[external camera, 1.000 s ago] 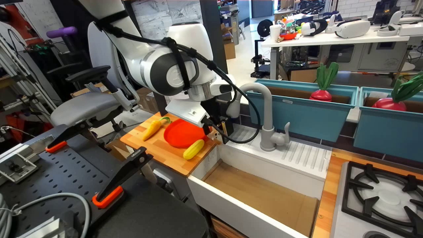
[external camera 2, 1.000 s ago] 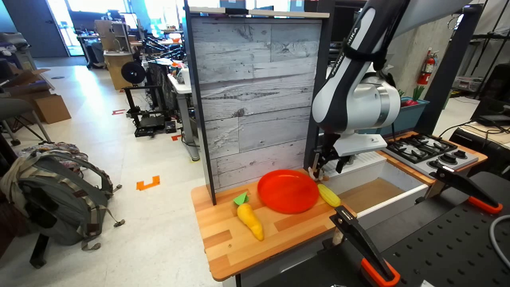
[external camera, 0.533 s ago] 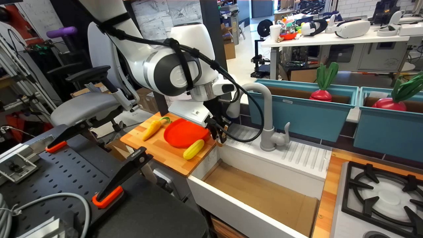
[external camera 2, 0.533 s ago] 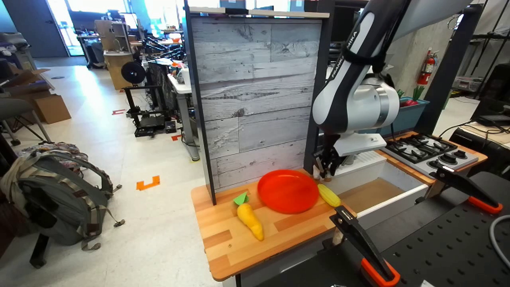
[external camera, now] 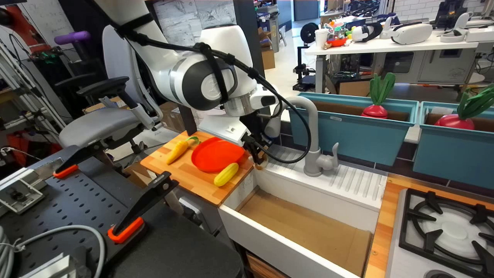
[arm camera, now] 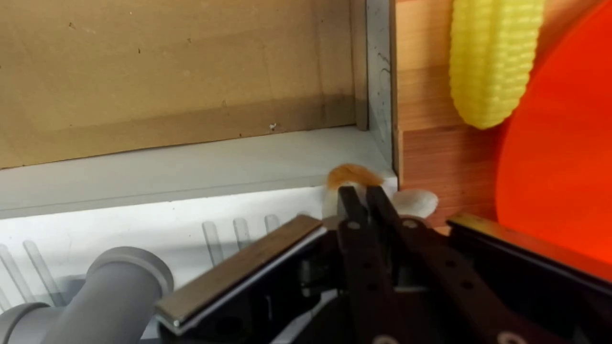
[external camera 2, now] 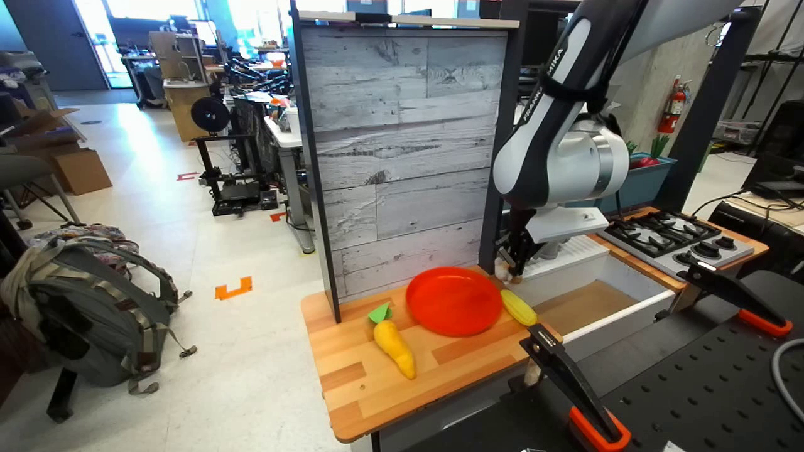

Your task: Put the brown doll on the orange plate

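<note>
Lying at the left of the wooden board [external camera: 197, 179] in an exterior view, it's the yellow carrot [external camera: 178, 151]; next comes the orange plate [external camera: 216, 155], yellow corn [external camera: 226, 174] just beside its near right edge. Right again, at the far left corner of the sink [external camera: 320, 201], the gripper [arm camera: 366, 192] has the brown doll [arm camera: 353, 176] pinched, jaws almost together! Lifted or resting, can't tell. Gray faucet [external camera: 312, 131], farther right.

Robotics lab, mock kitchen sink [external camera: 266, 243], faucet [external camera: 312, 133] and stove [external camera: 453, 231], 3D printer [external camera 2: 237, 192], VR headset [external camera: 412, 34], robot arm [external camera: 207, 85].

Bright windows [external camera 2: 154, 7], pale floor [external camera 2: 251, 358] — a gray office chair [external camera: 101, 124].
</note>
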Robot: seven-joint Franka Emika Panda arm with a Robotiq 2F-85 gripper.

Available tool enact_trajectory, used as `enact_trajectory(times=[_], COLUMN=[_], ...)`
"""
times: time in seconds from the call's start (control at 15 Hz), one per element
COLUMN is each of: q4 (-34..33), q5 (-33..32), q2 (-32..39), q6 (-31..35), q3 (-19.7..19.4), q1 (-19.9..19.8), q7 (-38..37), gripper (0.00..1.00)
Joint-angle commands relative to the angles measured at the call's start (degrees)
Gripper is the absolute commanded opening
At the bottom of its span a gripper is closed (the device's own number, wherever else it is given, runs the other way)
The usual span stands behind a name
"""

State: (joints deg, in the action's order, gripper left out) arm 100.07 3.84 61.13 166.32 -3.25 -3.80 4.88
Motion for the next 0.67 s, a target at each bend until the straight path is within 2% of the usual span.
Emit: enact_trajectory(times=[0.0, 0.6], q4=[1.7, 13.6], q5=[-1.7, -2.9], q2=[-2.2, -12.3], q6=[0.0, 2.0], q3=[-0.1, -0.1], q1=[0.1, 1.2], q7=[-0.9, -0.2], gripper=[0.02, 0.02])
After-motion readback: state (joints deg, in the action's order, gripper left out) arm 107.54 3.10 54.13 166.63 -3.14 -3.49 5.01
